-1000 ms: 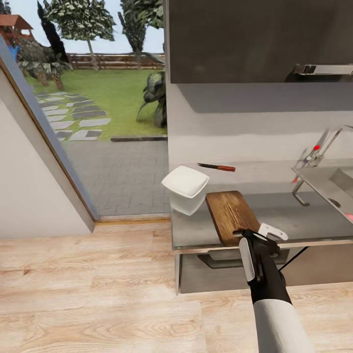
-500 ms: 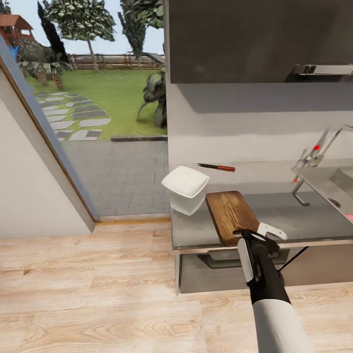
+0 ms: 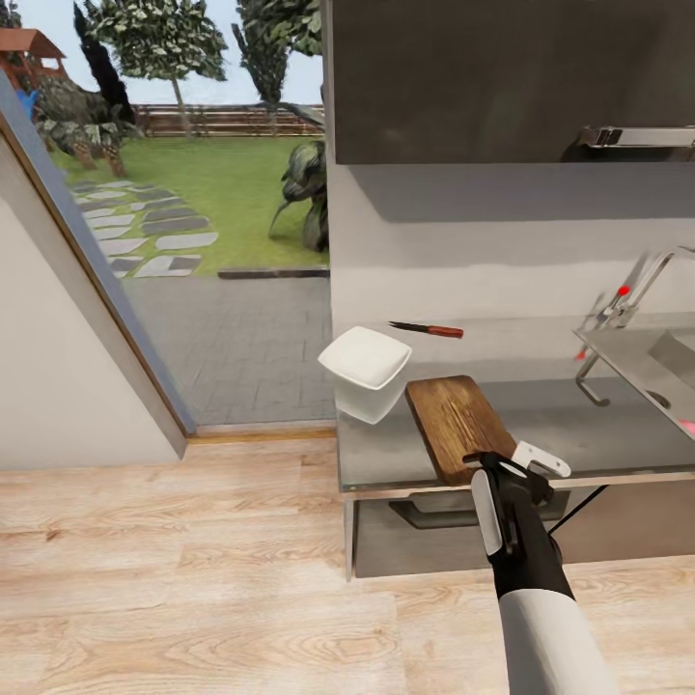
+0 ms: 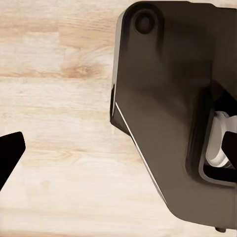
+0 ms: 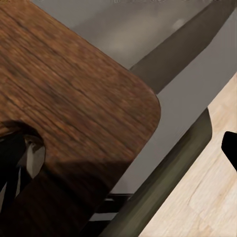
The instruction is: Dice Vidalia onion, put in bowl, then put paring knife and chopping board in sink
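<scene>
The brown chopping board lies on the grey countertop, its slot handle end toward me. My right gripper hovers open at that near end; in the right wrist view the board lies under the right gripper, close to the slot hole. The white bowl sits at the counter's left end. Behind it lies the paring knife, against the wall. The sink is at the far right. The Vidalia onion is out of view. My left gripper is open over wooden floor.
The counter ends just left of the bowl, beside an open doorway to a garden. A dark wall cabinet hangs above. The chrome tap stands by the sink. A drawer handle sits below the counter edge. Wooden floor lies in front.
My right gripper has shifted very slightly down and right at the board's near end. The board, bowl and knife have not moved.
</scene>
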`<state>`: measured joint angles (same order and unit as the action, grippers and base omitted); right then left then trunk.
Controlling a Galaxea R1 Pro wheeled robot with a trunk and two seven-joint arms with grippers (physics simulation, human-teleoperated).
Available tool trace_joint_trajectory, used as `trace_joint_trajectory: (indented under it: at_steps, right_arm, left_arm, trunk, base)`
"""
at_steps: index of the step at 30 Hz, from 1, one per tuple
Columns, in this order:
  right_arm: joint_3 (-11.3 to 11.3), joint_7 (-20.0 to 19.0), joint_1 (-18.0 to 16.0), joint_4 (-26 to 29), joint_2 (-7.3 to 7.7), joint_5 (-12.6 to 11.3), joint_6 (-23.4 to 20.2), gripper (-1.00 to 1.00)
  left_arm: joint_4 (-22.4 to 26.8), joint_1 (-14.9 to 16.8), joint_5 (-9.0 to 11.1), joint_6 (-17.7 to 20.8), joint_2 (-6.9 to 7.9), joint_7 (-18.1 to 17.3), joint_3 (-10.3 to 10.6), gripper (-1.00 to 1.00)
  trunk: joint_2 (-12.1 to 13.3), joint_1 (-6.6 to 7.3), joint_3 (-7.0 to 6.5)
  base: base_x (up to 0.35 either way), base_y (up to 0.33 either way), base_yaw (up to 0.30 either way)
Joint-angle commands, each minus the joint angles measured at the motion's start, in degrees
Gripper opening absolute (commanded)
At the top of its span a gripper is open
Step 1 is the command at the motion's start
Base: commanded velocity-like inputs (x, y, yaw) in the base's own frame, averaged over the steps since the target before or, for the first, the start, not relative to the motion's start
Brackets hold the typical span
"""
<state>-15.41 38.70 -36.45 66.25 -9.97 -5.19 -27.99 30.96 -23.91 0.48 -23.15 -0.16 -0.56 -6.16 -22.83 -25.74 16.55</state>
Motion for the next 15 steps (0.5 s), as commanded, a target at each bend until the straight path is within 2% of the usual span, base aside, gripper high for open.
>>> trace_joint_trajectory:
  at_steps: [1,10,15]
  right_arm:
    - [-0.07,0.35,-0.03,0.07,-0.02,-0.53,-0.46,1.0]
    - [-0.06,0.41,-0.03,0.12,-0.02,-0.6,-0.52,1.0]
    - [-0.04,0.41,-0.03,0.25,-0.02,-0.61,-0.77,1.0]
  left_arm:
    - [0.08,-0.01,0.05,-0.06,-0.02,-0.06,-0.08,1.0]
    - [0.06,-0.02,0.05,0.02,0.05,-0.06,-0.08,1.0]
    - [0.04,-0.01,0.05,-0.03,0.05,-0.06,-0.08,1.0]
  trunk:
    - [-0.09,-0.04,0.1]
    - [-0.09,-0.04,0.1]
    - [-0.09,-0.04,0.1]
  base:
    - [0.0,0.0,0.0]
    - [-0.006,0.001,0.0]
    - [-0.085,0.073,0.0]
